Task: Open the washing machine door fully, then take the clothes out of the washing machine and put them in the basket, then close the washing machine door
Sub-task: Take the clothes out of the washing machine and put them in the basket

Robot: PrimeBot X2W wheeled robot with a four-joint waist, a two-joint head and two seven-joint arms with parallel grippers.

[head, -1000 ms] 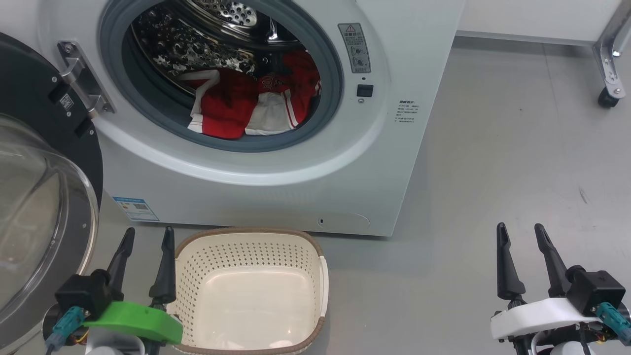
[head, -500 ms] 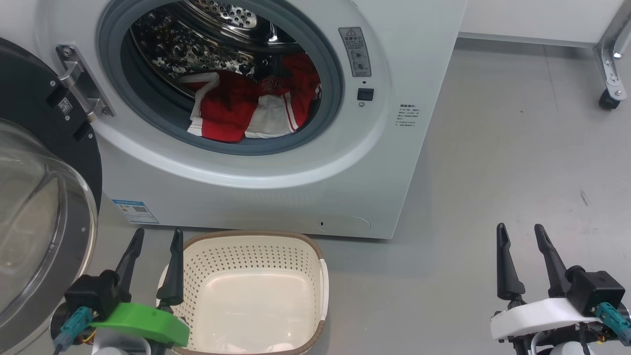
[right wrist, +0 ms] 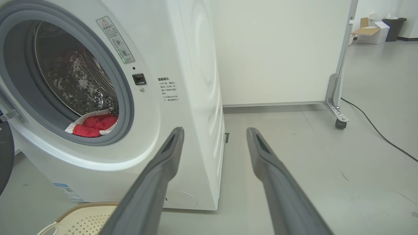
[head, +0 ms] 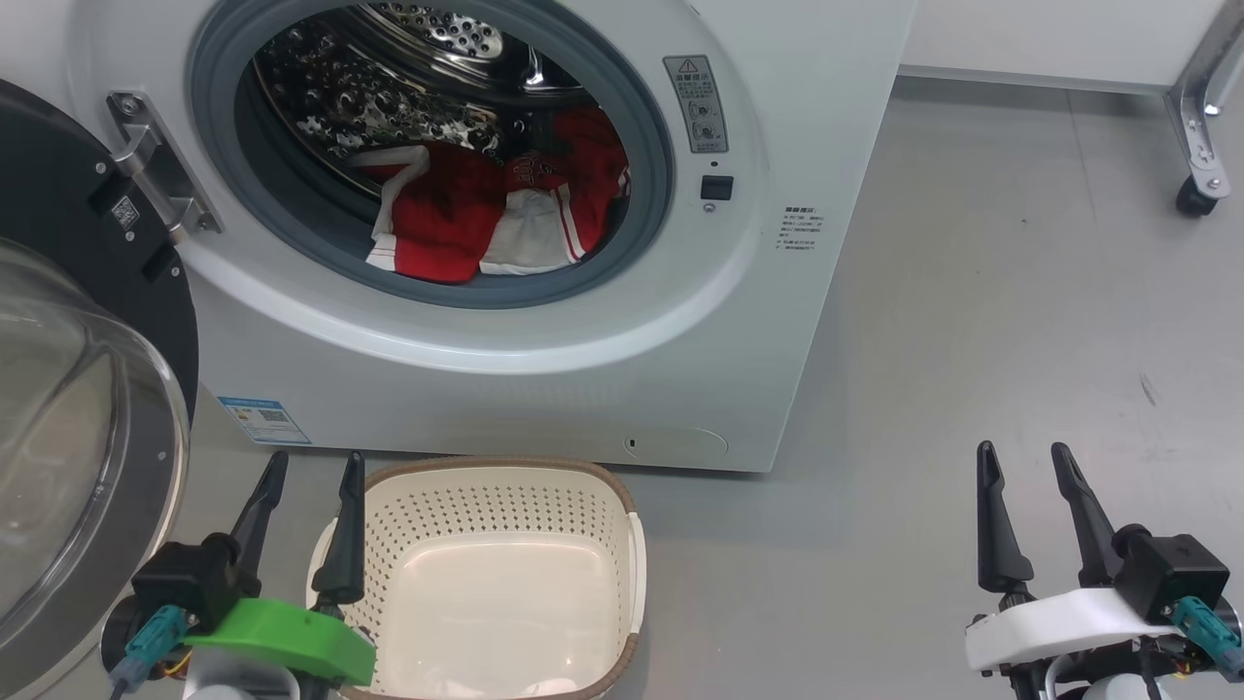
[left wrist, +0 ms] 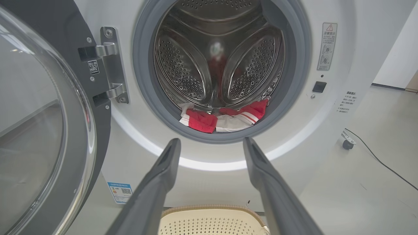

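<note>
With left gripper (head: 317, 459) and right gripper (head: 1022, 449) gaping empty, the clothes (head: 457, 228) are lying at the front edge of the drum (head: 330, 97), seemingly soft, light, graspable by a fold.

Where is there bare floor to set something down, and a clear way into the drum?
Bare floor runs right of the washing machine, to the wheeled frame leg. The basket is empty. The drum mouth is open above the clothes. Crowded: the left gripper sits between the door and basket.
</note>
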